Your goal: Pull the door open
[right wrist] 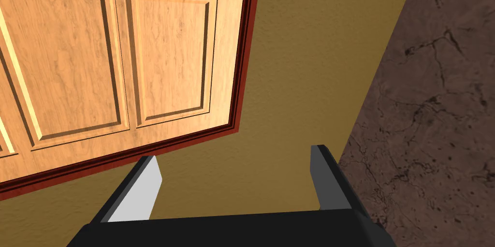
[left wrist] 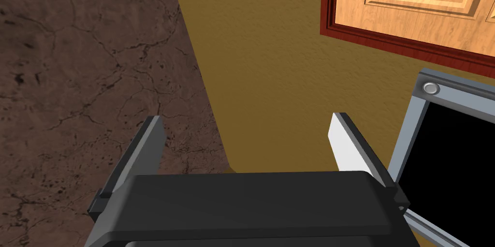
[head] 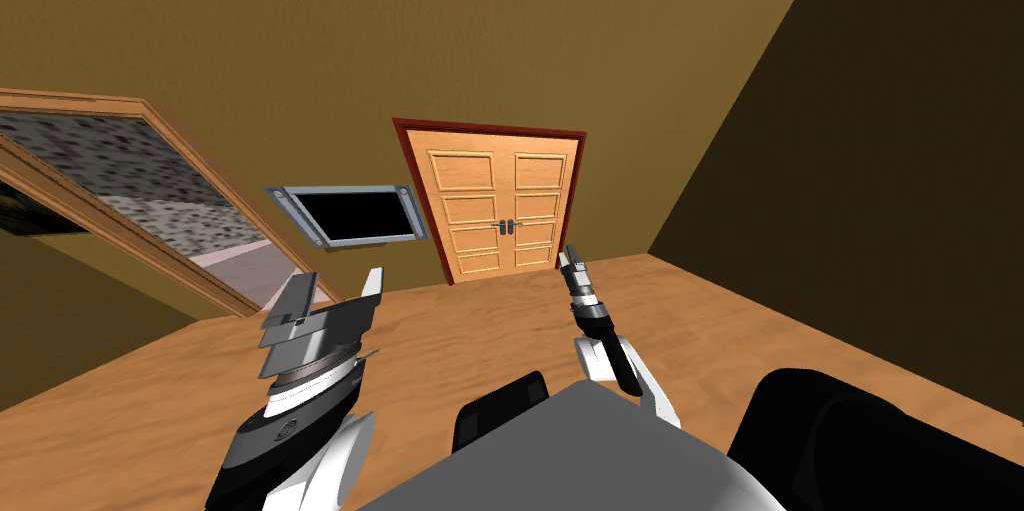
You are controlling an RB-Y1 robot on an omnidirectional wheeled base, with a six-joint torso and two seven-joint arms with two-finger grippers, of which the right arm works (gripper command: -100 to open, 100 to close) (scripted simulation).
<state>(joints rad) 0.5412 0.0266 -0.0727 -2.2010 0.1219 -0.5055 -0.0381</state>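
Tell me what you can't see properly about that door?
- Handles: head view, too small to tell their shape or whether they are latched.
- Door: right wrist view, cut off by the picture's edge beyond a few panels.
- Door, left wrist view: one corner, the rest lies past the edge.
- Black panel: left wrist view, cut off by the edge; what it is cannot be told.

**Open floor up to the door**

Wooden floor (head: 470, 330) stretches unobstructed from the left pincer (head: 336, 293) and right pincer (head: 571, 259) to the closed double door (head: 505, 220). A framed black panel (head: 355, 217) hangs beside the door's left; a side wall (head: 880, 185) bounds the right.
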